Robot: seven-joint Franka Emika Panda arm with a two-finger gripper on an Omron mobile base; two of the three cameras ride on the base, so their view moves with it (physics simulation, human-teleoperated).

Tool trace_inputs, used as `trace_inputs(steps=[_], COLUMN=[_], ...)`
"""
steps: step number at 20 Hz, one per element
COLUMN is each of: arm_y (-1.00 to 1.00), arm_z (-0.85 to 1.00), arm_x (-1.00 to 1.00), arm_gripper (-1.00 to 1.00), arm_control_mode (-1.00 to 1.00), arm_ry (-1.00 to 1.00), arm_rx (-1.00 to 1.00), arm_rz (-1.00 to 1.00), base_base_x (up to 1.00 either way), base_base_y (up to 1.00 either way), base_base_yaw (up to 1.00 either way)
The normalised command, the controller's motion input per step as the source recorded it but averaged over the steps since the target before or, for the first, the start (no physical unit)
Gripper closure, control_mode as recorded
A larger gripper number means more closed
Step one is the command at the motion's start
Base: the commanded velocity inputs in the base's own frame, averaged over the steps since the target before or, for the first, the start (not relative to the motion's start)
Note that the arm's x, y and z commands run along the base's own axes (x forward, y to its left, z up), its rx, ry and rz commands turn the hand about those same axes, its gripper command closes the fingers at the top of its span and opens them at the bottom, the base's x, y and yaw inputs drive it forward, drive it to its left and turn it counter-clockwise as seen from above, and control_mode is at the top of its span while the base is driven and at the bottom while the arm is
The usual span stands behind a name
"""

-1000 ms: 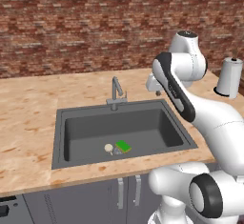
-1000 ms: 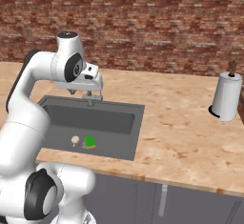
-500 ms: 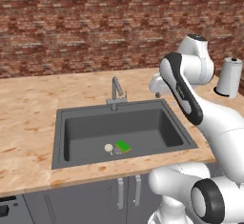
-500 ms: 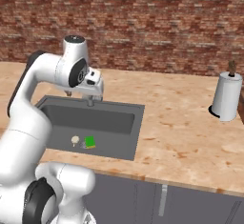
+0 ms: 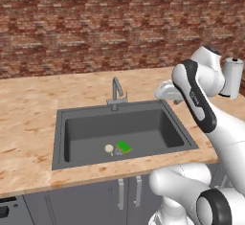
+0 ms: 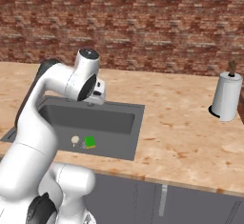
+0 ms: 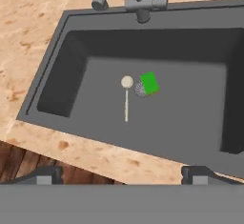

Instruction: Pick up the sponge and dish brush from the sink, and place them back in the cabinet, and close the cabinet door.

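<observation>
While pincer (image 7: 122, 173) gapes, sponge (image 7: 150, 83) lies in sink (image 7: 52, 70).

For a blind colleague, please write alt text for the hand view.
Looking down into the dark grey sink, the green sponge and the cream dish brush lie side by side on its floor. The faucet stands at the top edge, wood-grain countertop surrounds the basin, and the open hand hangs above, holding nothing.

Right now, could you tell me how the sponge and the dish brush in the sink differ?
The sponge is a flat bright green block; the dish brush is cream-white, with a round head and a thin handle. The sponge is compact, the brush long and slim. Both lie close together on the floor of the sink.
</observation>
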Motion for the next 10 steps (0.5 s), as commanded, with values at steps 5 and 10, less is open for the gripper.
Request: trace_inputs(steps=[5,10], arm_y=[0.00,0.00], arm_z=[-0.27,-0.32], arm_x=[0.08,0.24], arm_gripper=[-1.00,-1.00], arm_control_mode=[-1.00,-1.00], arm_ry=[-0.13,-0.13], arm_rx=[0.01,0.01], arm_rz=[0.14,0.15], base_base_x=[0.00,0.00], base_base_y=[0.00,0.00], base_base_yaw=[0.00,0.00])
